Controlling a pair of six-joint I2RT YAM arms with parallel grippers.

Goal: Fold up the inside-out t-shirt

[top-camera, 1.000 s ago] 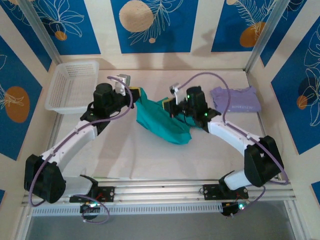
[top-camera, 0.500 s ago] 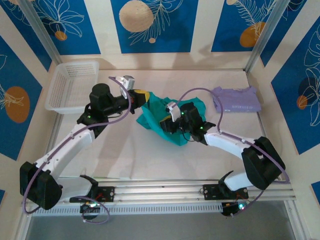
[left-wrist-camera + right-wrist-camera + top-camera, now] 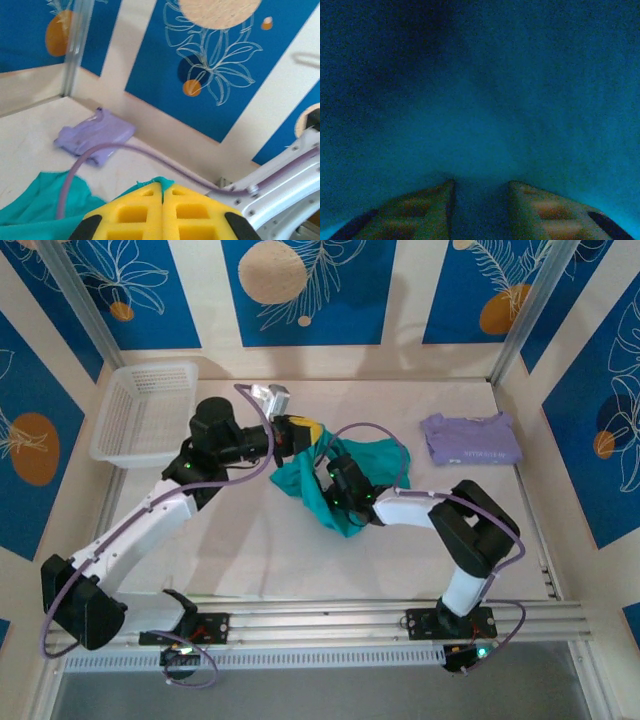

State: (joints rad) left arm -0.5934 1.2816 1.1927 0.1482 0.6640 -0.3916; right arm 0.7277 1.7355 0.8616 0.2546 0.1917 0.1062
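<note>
Left gripper (image 3: 162, 192) pinched shut on inside-out t-shirt (image 3: 305, 490) edge, mid-table. Right gripper (image 3: 481, 187) buried in teal folds just right, jaws partly apart, hold unclear.

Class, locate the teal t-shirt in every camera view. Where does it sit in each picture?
Top external: teal t-shirt bunched mid-table, between the arms.
Left wrist: lower left corner.
Right wrist: seen dimly, across the upper picture.
Shared landmark: lavender shirt, in top external and left wrist.
</note>
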